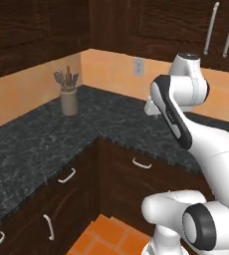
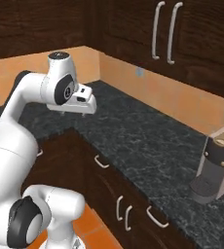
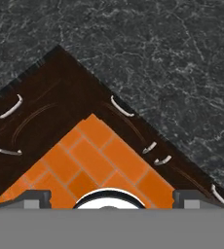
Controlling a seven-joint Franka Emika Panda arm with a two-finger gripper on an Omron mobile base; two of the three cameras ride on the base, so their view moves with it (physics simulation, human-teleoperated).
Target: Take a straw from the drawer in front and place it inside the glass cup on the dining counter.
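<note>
Drawer [image 3: 119, 108] shut, below empty wide-open gripper [image 3: 112, 198].

A coffee machine [image 2: 216, 168] on the black worktop [image 2: 148, 141] is cut off by the right base view's edge. The robot arm [image 1: 186, 119] hides part of the corner cabinets. The utensils in a holder [image 1: 68, 97] are too small to identify. Every drawer [image 1: 136, 172] is shut, its contents hidden.

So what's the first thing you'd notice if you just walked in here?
The big white robot arm, bent over the corner of the black speckled worktop. Then the bright orange floor tiles below the dark drawers, and a pot of utensils standing on the worktop at the left wall.
</note>
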